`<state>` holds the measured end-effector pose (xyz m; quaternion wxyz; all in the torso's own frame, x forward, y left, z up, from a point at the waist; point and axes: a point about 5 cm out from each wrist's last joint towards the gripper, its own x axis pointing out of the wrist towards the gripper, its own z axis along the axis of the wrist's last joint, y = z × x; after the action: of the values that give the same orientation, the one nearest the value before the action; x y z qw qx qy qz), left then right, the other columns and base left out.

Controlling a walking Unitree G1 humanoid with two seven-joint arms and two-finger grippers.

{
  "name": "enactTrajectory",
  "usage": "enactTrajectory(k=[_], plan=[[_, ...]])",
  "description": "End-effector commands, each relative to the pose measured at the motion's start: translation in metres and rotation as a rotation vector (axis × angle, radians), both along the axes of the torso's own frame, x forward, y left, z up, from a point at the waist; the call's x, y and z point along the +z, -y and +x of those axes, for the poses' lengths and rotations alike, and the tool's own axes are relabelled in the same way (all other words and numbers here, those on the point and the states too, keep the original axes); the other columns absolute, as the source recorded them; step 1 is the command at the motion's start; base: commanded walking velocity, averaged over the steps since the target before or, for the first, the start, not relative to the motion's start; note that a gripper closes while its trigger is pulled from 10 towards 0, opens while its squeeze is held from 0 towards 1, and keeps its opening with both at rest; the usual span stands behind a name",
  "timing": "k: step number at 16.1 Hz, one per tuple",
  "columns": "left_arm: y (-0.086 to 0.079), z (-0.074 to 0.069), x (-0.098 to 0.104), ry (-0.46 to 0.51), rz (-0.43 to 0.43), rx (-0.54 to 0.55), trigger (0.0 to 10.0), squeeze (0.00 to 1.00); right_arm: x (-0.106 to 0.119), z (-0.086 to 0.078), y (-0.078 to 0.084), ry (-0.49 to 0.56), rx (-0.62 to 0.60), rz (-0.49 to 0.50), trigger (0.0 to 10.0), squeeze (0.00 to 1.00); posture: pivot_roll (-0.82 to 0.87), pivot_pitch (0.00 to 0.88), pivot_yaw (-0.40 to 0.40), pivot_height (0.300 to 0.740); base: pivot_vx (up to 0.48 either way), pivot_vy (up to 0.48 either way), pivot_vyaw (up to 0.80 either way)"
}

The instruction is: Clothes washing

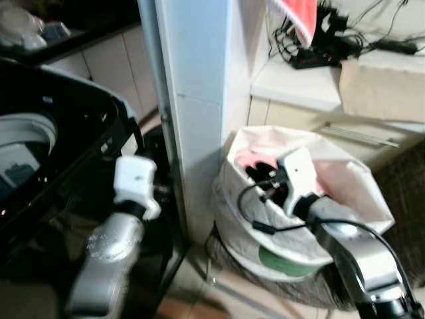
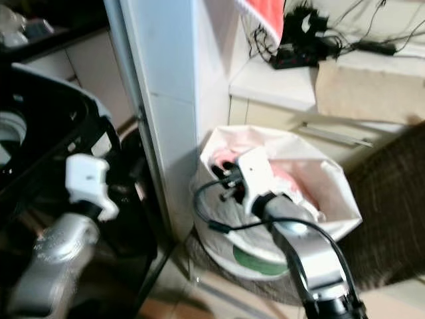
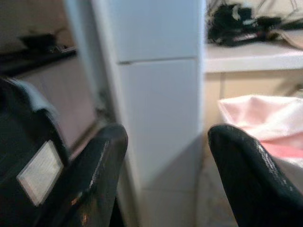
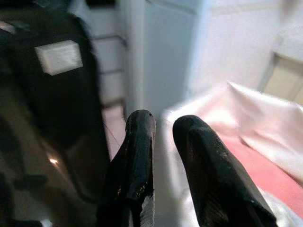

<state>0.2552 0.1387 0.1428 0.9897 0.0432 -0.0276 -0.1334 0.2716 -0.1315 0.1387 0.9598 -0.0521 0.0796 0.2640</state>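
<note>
A white laundry bag (image 1: pixel 362 193) stands on a dark woven surface to the right of a white pillar, with pink clothes (image 1: pixel 249 158) inside. My right gripper (image 1: pixel 263 178) hovers over the bag's left rim; in the right wrist view its fingers (image 4: pixel 142 142) stand only slightly apart with nothing between them, above the pink clothes (image 4: pixel 265 175). The black washing machine (image 1: pixel 73 126) is on the left with its top open and the pale drum (image 1: pixel 23 143) showing. My left gripper (image 3: pixel 165 137) is raised beside the machine's front corner, wide open and empty, facing the pillar.
The white pillar (image 1: pixel 199 100) separates the machine from the bag. Behind the bag is a low white counter (image 1: pixel 292 83) with a power strip and tangled cables (image 1: pixel 315 46), a flat beige sheet (image 1: pixel 382 86) and a hanging red cloth (image 1: pixel 299 16). A dark woven surface (image 1: pixel 405 179) lies at the right.
</note>
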Motion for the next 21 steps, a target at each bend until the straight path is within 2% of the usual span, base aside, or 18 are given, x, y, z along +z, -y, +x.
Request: enactTrajectory(k=[1, 3, 5, 7, 8, 9, 10, 11, 12, 13, 14, 15, 16, 17, 18, 19, 21], plan=[[-0.003, 0.001, 0.001, -0.012, 0.003, -0.001, 10.0, 0.00, 0.002, 0.005, 0.006, 0.004, -0.079, -0.007, 10.0, 0.00, -0.03, 0.009, 0.020, 0.740, 0.000, 0.000, 0.00], [0.002, 0.003, 0.002, -0.018, -0.015, -0.025, 10.0, 0.00, 0.004, 0.014, 0.023, 0.001, -0.219, 0.007, 10.0, 0.00, -0.04, 0.007, 0.031, 0.740, 0.000, 0.000, 0.00], [0.006, 0.006, 0.001, -0.028, -0.020, -0.042, 10.0, 0.00, 0.012, 0.021, 0.039, 0.018, -0.271, -0.004, 10.0, 0.00, -0.05, 0.007, 0.038, 0.740, 0.000, 0.000, 0.00], [0.009, 0.009, 0.002, -0.048, -0.045, -0.051, 10.0, 0.00, 0.013, 0.031, 0.058, -0.028, -0.332, -0.031, 10.0, 0.00, -0.05, 0.006, 0.042, 0.740, 0.000, 0.000, 0.00], [0.009, 0.011, 0.002, -0.094, -0.108, -0.045, 10.0, 0.00, 0.010, 0.036, 0.067, -0.088, -0.360, -0.034, 10.0, 1.00, -0.05, 0.005, 0.042, 0.740, 0.000, 0.000, 0.00], [0.008, 0.011, 0.001, -0.144, -0.109, -0.052, 10.0, 0.00, 0.006, 0.038, 0.074, -0.166, -0.351, -0.051, 10.0, 1.00, -0.05, 0.004, 0.038, 0.740, 0.000, 0.000, 0.00], [0.009, 0.011, 0.002, -0.130, -0.107, -0.080, 10.0, 0.00, 0.003, 0.038, 0.077, -0.197, -0.325, -0.085, 10.0, 1.00, -0.05, 0.004, 0.036, 0.740, 0.000, 0.000, 0.00], [0.007, 0.011, 0.008, -0.048, -0.104, -0.060, 10.0, 0.00, 0.003, 0.040, 0.082, -0.206, -0.343, -0.118, 10.0, 1.00, -0.05, 0.003, 0.033, 0.740, 0.000, 0.000, 0.00], [-0.002, 0.013, 0.013, 0.067, -0.101, 0.056, 10.0, 0.00, 0.007, 0.041, 0.085, -0.201, -0.357, -0.118, 10.0, 1.00, -0.05, 0.001, 0.028, 0.740, 0.000, 0.000, 0.00], [-0.008, 0.014, 0.014, 0.111, -0.127, 0.166, 10.0, 0.00, 0.009, 0.042, 0.088, -0.202, -0.365, -0.119, 10.0, 1.00, -0.05, 0.000, 0.021, 0.740, 0.000, 0.000, 0.00], [-0.010, 0.014, 0.014, 0.107, -0.143, 0.201, 10.0, 0.00, 0.009, 0.042, 0.089, -0.205, -0.370, -0.122, 10.0, 1.00, -0.05, 0.000, 0.019, 0.740, 0.000, 0.000, 0.00], [-0.011, 0.014, 0.014, 0.085, -0.165, 0.193, 10.0, 0.00, 0.009, 0.042, 0.090, -0.215, -0.377, -0.127, 10.0, 1.00, -0.05, 0.000, 0.019, 0.740, 0.000, 0.000, 0.00], [-0.003, 0.010, 0.021, 0.089, -0.218, 0.045, 10.0, 0.00, 0.002, 0.039, 0.093, -0.271, -0.382, -0.110, 10.0, 1.00, -0.04, 0.000, 0.013, 0.740, 0.000, 0.000, 0.00], [-0.001, 0.007, 0.024, 0.095, -0.200, -0.001, 10.0, 0.00, -0.005, 0.036, 0.092, -0.320, -0.370, -0.096, 10.0, 1.00, -0.04, 0.000, 0.015, 0.740, 0.000, 0.000, 0.00], [-0.001, 0.006, 0.023, 0.118, -0.112, -0.018, 10.0, 0.00, -0.012, 0.034, 0.092, -0.363, -0.361, -0.103, 10.0, 1.00, -0.04, 0.000, 0.014, 0.740, 0.000, 0.000, 0.00], [-0.002, 0.005, 0.022, 0.143, -0.083, -0.016, 10.0, 0.00, -0.016, 0.032, 0.093, -0.384, -0.369, -0.107, 10.0, 1.00, -0.04, 0.000, 0.013, 0.740, 0.000, 0.000, 0.00], [-0.006, 0.003, 0.015, 0.108, -0.083, 0.028, 10.0, 0.00, -0.030, 0.029, 0.102, -0.450, -0.408, -0.137, 10.0, 1.00, -0.04, 0.000, 0.013, 0.740, 0.000, 0.000, 0.00]])
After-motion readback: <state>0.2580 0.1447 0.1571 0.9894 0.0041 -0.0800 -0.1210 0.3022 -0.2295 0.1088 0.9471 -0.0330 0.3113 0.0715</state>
